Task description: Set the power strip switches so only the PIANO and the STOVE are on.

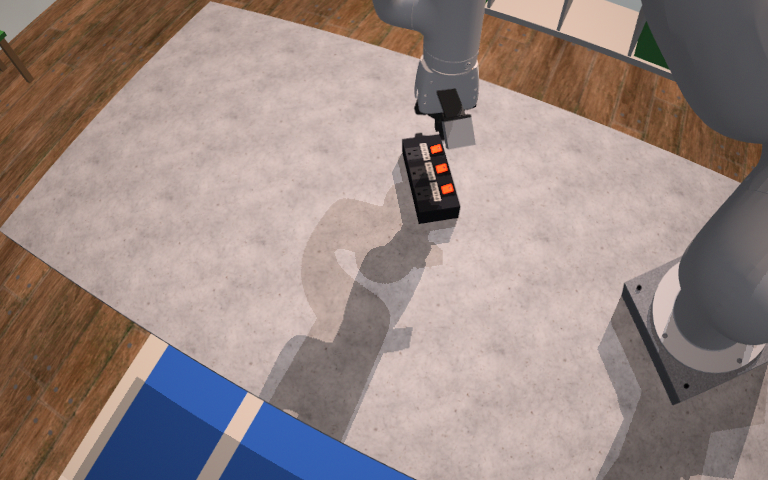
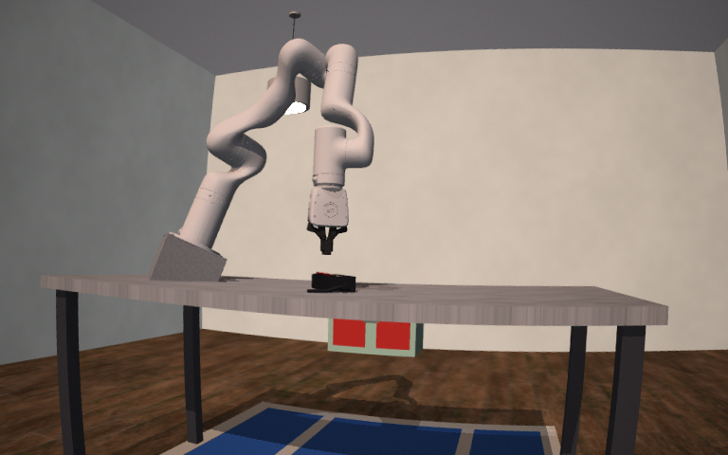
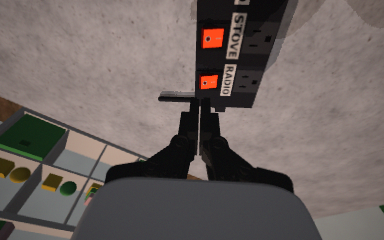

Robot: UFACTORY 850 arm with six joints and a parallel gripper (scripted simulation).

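Observation:
The black power strip (image 1: 430, 178) lies flat on the grey table, right way up, and also shows in the side view (image 2: 333, 282). It has three orange rocker switches (image 1: 439, 163) in a row. The wrist view shows the STOVE switch (image 3: 212, 38) and the RADIO switch (image 3: 209, 81) beside their white labels; the third label is cut off at the top. The RADIO rocker looks shorter and darker than the STOVE one. My gripper (image 3: 199, 110) (image 2: 325, 246) is shut and empty. It hangs clear above the RADIO end of the strip.
The robot base (image 1: 696, 339) stands at the table's right. A shelf with compartments (image 1: 566, 22) lies beyond the far edge; its bins with small coloured items show in the wrist view (image 3: 40, 170). A blue mat (image 1: 198, 430) lies on the floor below.

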